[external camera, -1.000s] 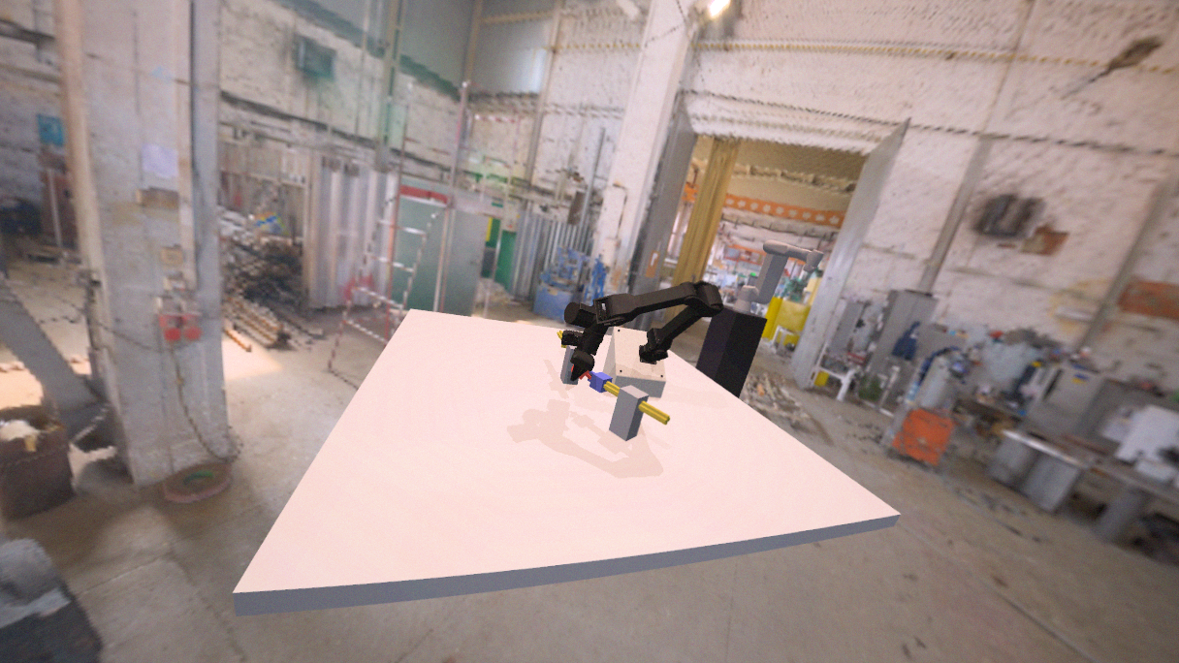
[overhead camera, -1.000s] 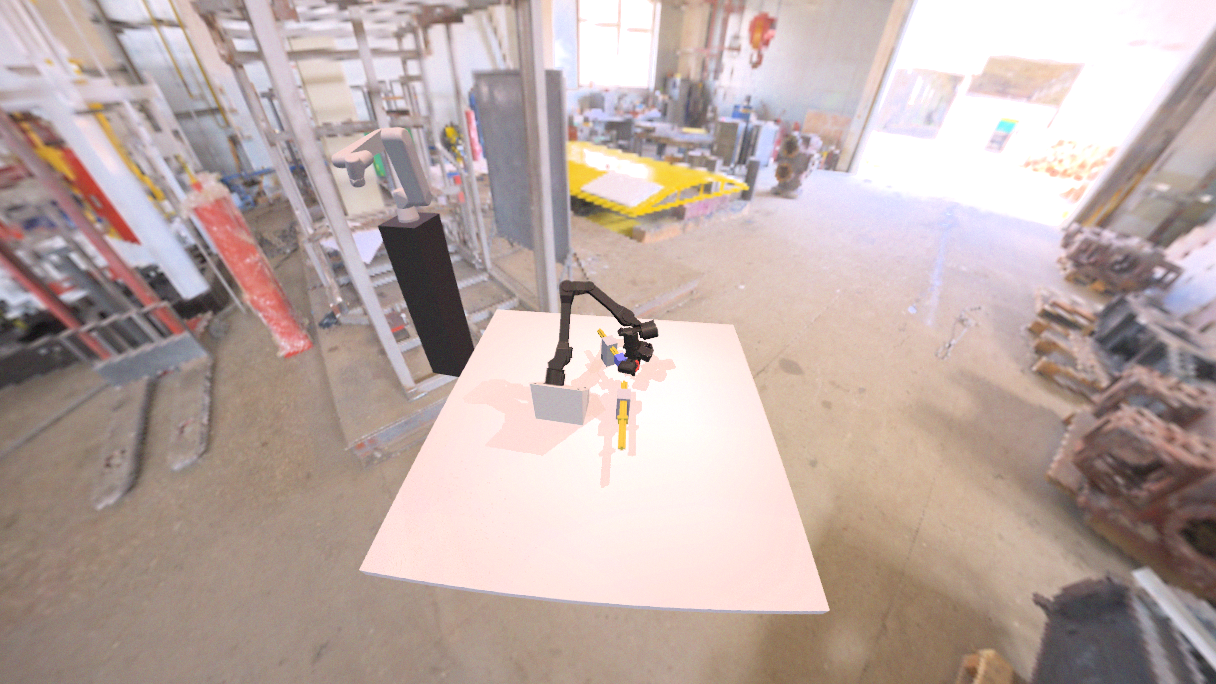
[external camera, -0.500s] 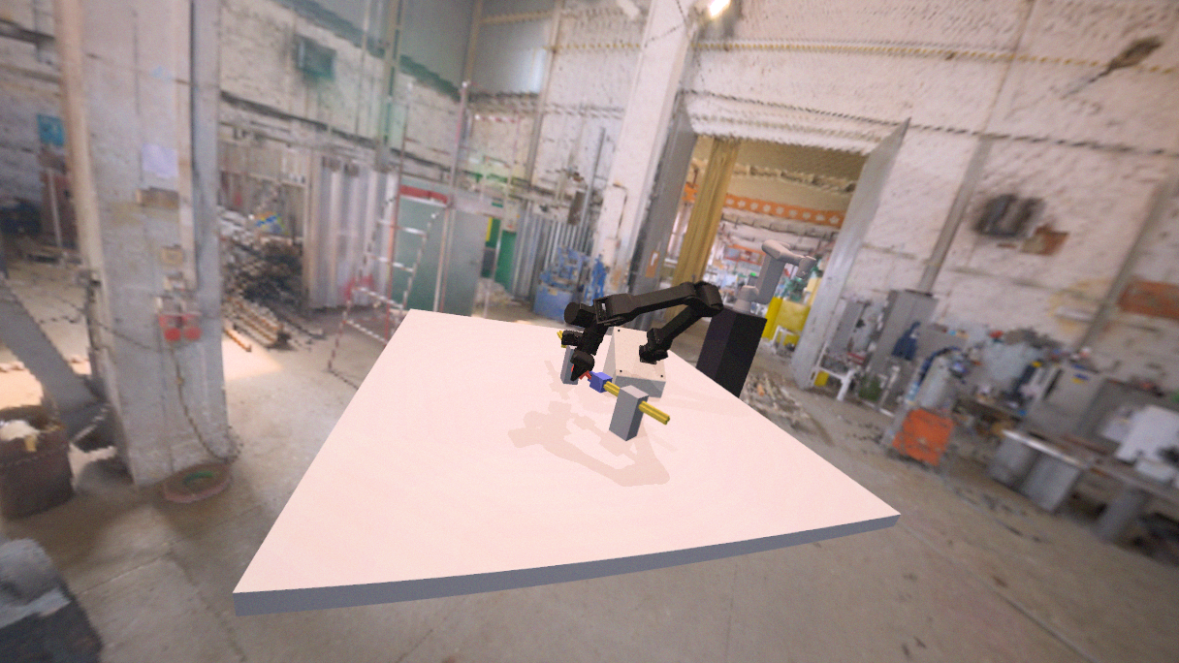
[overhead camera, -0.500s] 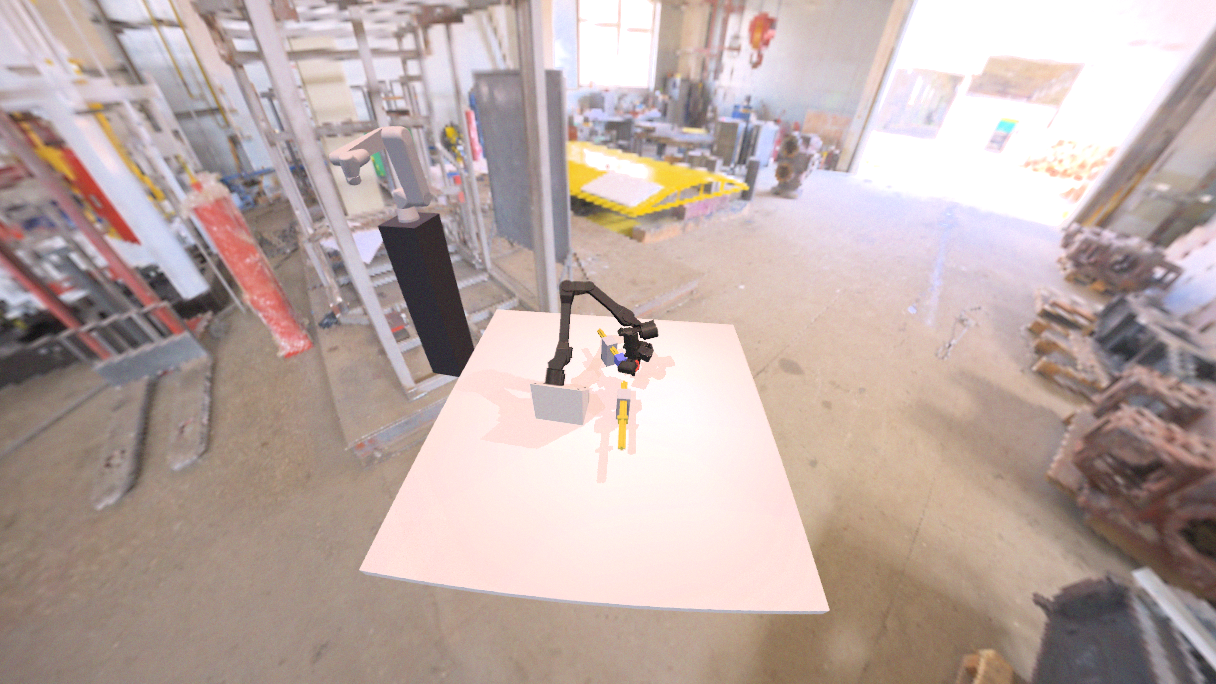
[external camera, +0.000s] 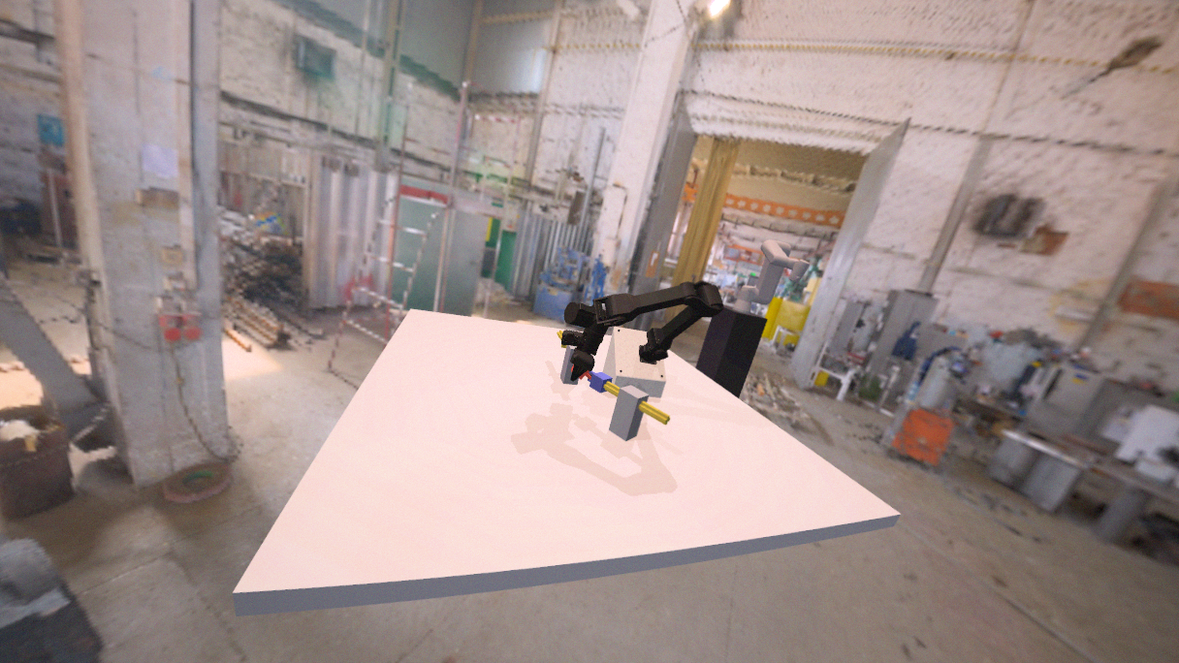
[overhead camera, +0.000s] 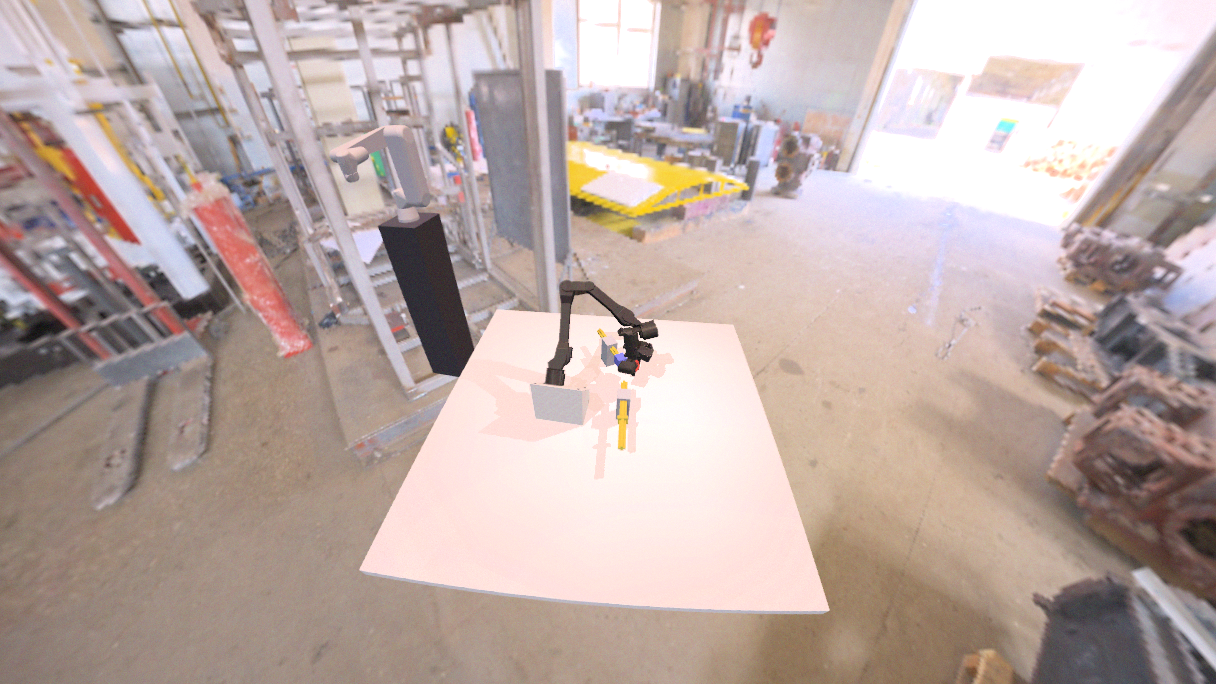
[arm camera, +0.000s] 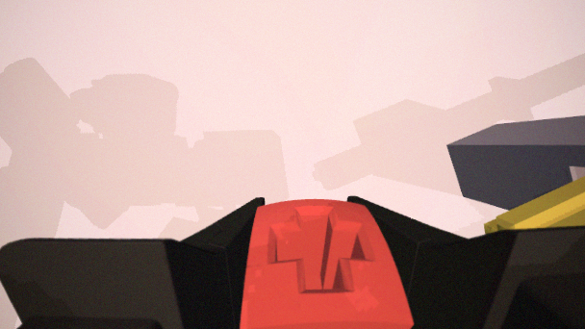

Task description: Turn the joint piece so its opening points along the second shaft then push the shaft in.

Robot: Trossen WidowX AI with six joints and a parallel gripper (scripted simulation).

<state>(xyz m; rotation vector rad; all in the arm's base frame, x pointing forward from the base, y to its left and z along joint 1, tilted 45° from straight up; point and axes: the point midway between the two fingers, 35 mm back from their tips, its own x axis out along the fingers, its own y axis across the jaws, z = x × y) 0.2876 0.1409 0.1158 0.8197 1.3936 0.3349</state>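
My gripper (overhead camera: pixel 631 366) (external camera: pixel 582 373) (arm camera: pixel 305 205) is shut on the red joint piece (external camera: pixel 586 375) (arm camera: pixel 284 308), with a finger on either side. A cross-shaped recess faces the wrist camera. The blue hinge part (overhead camera: pixel 619 359) (external camera: pixel 600 381) sits beside it on the end of the first yellow shaft (external camera: pixel 655 411), which passes through its grey block (overhead camera: pixel 607 353) (external camera: pixel 627 414). The second yellow shaft (overhead camera: pixel 622 435) (arm camera: pixel 544 212) runs through the other block (external camera: pixel 567 368) (arm camera: pixel 510 165); its near end stands apart from the joint piece. Where the opening points cannot be told.
The arm stands on a pale box (overhead camera: pixel 559 404) (external camera: pixel 633 350) beside the shafts. Both blocks stand on the white table (overhead camera: pixel 595 527) (external camera: pixel 494 461). A second, grey arm (overhead camera: pixel 409 165) (external camera: pixel 771 271) stands on a black pedestal (overhead camera: pixel 429 289) (external camera: pixel 732 346) off the table.
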